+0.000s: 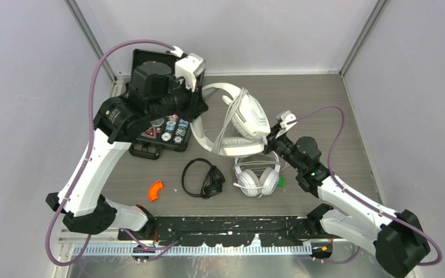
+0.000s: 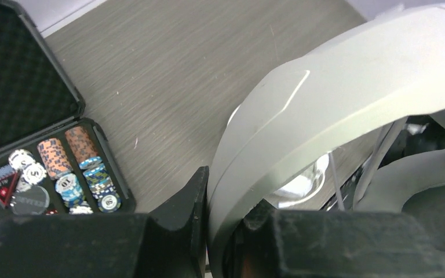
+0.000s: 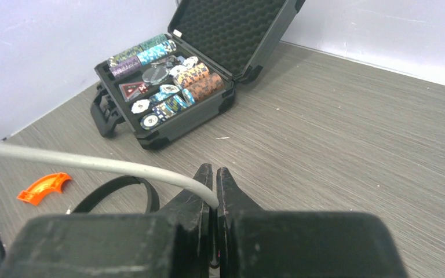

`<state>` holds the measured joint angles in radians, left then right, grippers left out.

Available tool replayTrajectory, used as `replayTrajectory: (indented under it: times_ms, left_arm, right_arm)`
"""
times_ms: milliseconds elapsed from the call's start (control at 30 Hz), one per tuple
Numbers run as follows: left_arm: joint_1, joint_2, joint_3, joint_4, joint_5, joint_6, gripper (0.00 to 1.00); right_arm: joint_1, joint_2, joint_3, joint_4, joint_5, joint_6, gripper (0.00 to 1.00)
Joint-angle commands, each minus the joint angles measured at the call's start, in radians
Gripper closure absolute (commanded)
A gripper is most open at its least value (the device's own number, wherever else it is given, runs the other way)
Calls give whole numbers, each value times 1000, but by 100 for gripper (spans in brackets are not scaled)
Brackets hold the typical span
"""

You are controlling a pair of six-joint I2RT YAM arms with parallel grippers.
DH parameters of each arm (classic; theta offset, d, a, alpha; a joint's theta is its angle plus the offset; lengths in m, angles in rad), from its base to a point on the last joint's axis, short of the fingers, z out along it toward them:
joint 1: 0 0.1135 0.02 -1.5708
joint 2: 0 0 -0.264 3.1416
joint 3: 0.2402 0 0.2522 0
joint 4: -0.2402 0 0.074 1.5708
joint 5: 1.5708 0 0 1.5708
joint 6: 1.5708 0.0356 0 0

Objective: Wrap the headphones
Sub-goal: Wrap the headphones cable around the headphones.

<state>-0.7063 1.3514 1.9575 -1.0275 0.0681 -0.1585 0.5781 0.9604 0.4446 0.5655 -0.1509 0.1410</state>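
One open case (image 3: 192,120) of chips (image 3: 168,95), two headsets on the table (image 1: 324,110), a third held above it.
Your black case has its lid up, and the chips sit racked in its tray. Over mid-table hangs a large white headset (image 1: 240,119), with a smaller white headset (image 1: 258,178) and a black headset (image 1: 200,178) in front of it; one orange piece (image 1: 156,190) lies nearby. Your left gripper (image 2: 223,202) clamps the large one's band; your right gripper (image 3: 215,174) is pinched tight on a pale cord (image 3: 92,163).

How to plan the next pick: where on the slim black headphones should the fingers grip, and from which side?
Probably the thin headband of the black headphones, from straight above, one finger inside the loop, one outside. It lies flat on the table, narrow and bare, while the earcups bunch together at one end.
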Motion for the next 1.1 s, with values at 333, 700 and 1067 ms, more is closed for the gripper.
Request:
replayTrajectory:
  times_ms: [333,700,1067]
  left_arm:
    - [2,-119,-319,125,190,427,100]
    - [1,-84,-357,87,132,501,100]
    - [-15,-32,-348,41,13,697,100]
  right_arm:
    - [-33,-199,206,-531,-16,189,100]
    - [-32,-189,463,-877,-101,303,100]
    - [-33,-104,686,-1121,-241,396,100]
